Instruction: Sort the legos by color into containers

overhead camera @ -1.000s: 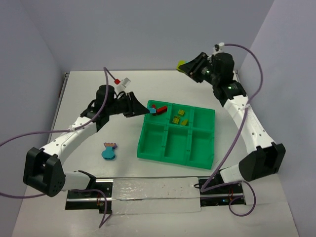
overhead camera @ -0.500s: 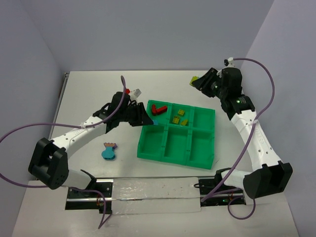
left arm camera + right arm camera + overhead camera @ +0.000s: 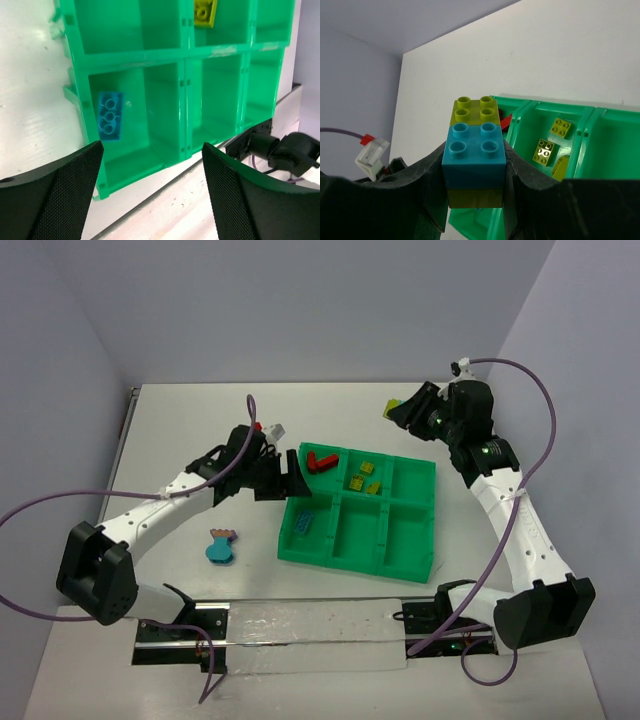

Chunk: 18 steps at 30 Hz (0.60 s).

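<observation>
Legos are found at five locations on and above a white surface (image 3: pixel 190 430), the largest item in view. A bright green tray (image 3: pixel 350 562) of six square compartments, two rows of three, rests on the surface right of centre. The left arm (image 3: pixel 150 512) reaches in from the near left. The right arm (image 3: pixel 512 510) rises along the right side to a point beyond the tray's far edge. The left end effector (image 3: pixel 292 483) hangs over the tray's left edge, fingers wide apart with nothing between them. The right end effector (image 3: pixel 405 412) is raised above the surface just past the tray's far edge, clamped on the sides of a stack (image 3: pixel 474 155) of yellow-green and cyan bricks. A cluster (image 3: pixel 221 545) of blue and pinkish-orange pieces lies on the surface left of the tray, apart from it. Inside the tray, red pieces (image 3: pixel 321 459) occupy the far-left compartment. Small yellow-green bricks (image 3: pixel 362 475) occupy the far-middle compartment, two of them clearly seen from the right wrist view. One blue brick (image 3: pixel 110 116) lies flat in the near-left compartment, close to its left wall, with a row of three circles on its upper face.
</observation>
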Available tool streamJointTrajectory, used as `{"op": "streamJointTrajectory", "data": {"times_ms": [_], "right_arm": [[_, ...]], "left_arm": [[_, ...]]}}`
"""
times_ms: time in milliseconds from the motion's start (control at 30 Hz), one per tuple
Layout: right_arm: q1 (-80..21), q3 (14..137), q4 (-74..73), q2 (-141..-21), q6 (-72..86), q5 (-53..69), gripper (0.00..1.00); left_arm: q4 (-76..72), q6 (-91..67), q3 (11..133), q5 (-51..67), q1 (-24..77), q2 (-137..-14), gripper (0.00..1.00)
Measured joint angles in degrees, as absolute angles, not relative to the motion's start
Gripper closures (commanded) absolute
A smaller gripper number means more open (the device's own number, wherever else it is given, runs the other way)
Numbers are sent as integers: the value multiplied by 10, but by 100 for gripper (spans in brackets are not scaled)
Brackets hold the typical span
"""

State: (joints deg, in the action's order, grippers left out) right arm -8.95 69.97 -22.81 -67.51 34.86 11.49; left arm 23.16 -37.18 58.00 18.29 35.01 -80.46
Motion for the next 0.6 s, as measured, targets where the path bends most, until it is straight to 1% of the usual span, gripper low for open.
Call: {"op": "streamJointTrajectory", "data": {"times_ms": [167, 300, 467, 600], "right_arm": [[-90, 700, -227, -676, 327, 194, 100], [-93, 699, -225, -679, 307, 280, 100], [-113, 697, -201, -679, 283, 376, 100], [-143, 697, -184, -683, 266, 436, 100]], "left_arm": [[258, -369, 648, 158, 350, -796, 15], [242, -374, 696, 175, 334, -782, 16], [156, -418, 704, 278, 263, -774, 17], [37, -492, 667, 379, 220, -772, 17]]}}
